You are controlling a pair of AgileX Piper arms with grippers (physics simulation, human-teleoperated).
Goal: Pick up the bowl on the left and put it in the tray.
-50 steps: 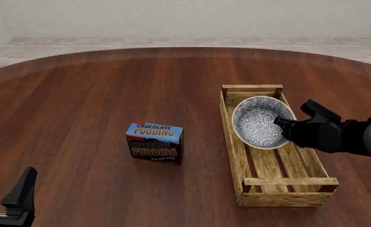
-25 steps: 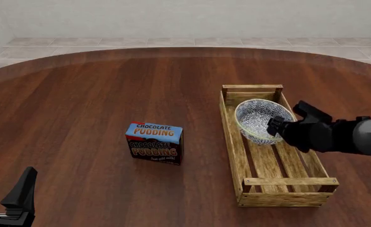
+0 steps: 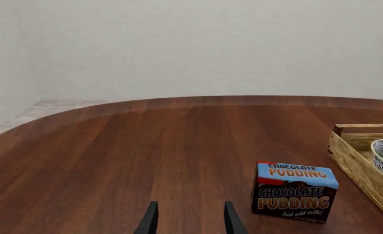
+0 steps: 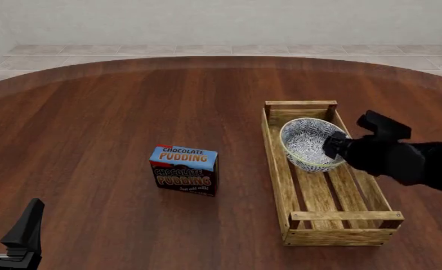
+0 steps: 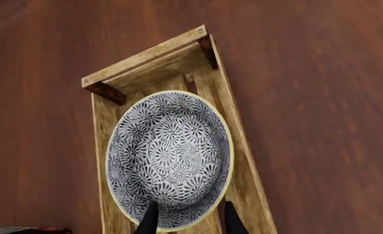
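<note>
Bowl point(image 4: 308, 143), blue-and-white, sits at the far end of the tray point(image 4: 356, 235), its near rim between the fingertips of my right gripper point(image 5: 185, 220); the fingers are spread to either side of the rim, though I cannot tell from the wrist view whether they touch it. Left of the tray, apart from it, a chocolate pudding box point(image 4: 184, 170) stands upright on the wooden table point(image 4: 115, 112). My left gripper point(image 3: 187, 220) hangs open and empty, low at the near-left edge.
</note>
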